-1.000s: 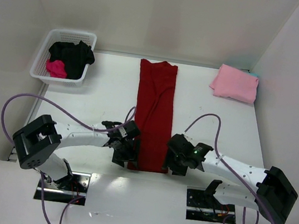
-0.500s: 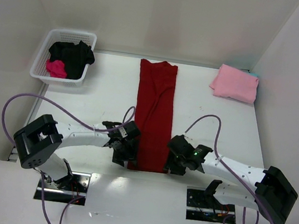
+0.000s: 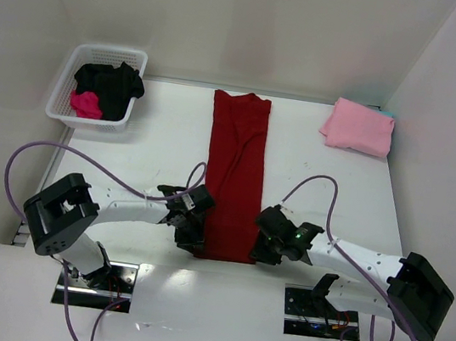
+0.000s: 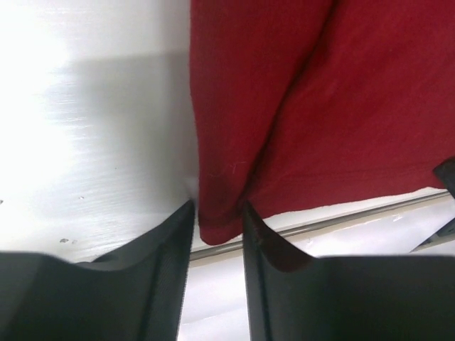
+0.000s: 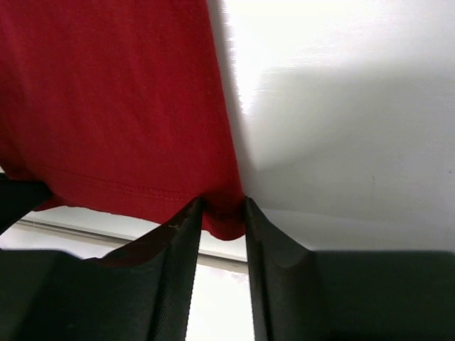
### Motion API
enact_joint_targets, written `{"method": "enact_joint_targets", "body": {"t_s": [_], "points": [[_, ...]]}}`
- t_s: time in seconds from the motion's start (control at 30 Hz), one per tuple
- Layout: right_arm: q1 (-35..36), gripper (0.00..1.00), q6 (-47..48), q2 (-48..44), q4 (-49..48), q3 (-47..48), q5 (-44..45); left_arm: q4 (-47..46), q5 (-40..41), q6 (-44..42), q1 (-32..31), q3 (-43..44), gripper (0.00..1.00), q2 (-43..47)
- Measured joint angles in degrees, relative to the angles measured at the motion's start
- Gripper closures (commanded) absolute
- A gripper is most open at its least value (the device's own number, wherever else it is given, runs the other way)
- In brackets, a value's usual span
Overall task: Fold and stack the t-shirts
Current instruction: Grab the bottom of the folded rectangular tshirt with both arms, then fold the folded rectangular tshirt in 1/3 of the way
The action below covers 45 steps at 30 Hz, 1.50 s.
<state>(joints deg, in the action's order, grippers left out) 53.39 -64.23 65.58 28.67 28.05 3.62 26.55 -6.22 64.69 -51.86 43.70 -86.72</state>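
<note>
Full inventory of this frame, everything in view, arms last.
red t-shirt: 1, dark red, folded into a long strip down the table's middle
pink t-shirt: 1, light pink, folded, far right corner
basket: 1, white, far left corner
black t-shirt: 1, black, crumpled in the basket
magenta t-shirt: 1, magenta, bunched at the basket's near side
table: 1, white, under everything
cables: 2, purple, one looping off each arm
left gripper: 1, black, pinching the red t-shirt's near left corner
right gripper: 1, black, pinching its near right corner
</note>
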Motion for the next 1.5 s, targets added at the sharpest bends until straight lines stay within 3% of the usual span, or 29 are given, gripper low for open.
{"method": "enact_joint_targets", "body": {"t_s": [0.17,0.2,0.3,0.47,0.87,1.2,1.5], "points": [[0.0,0.78,-0.5,0.0,-0.6,-0.5,-0.1,-0.3,0.0,0.1,0.0,0.0,0.77,-0.3],[0.0,0.81,-0.5,0.0,-0.9,-0.5,-0.2,-0.4,0.0,0.0,0.0,0.0,0.87,-0.3],[0.0,0.89,-0.7,0.0,-1.8,-0.8,-0.5,-0.5,0.0,0.0,-0.1,0.0,1.0,-0.3],[0.0,1.0,-0.9,0.0,-2.9,-1.1,-0.9,-0.6,0.0,0.0,-0.3,0.0,1.0,-0.3],[0.0,1.0,-0.9,-5.2,0.2,-0.3,-0.2,3.3,0.1,-1.5,-0.4,2.6,1.0,2.3],[-0.4,1.0,0.8,-6.7,5.1,10.1,3.0,8.1,2.9,-3.2,-0.2,9.8,1.0,7.5],[-10.5,1.0,5.7,-6.4,5.9,17.9,4.3,9.8,4.8,-7.7,9.3,10.8,1.0,9.9]]}}
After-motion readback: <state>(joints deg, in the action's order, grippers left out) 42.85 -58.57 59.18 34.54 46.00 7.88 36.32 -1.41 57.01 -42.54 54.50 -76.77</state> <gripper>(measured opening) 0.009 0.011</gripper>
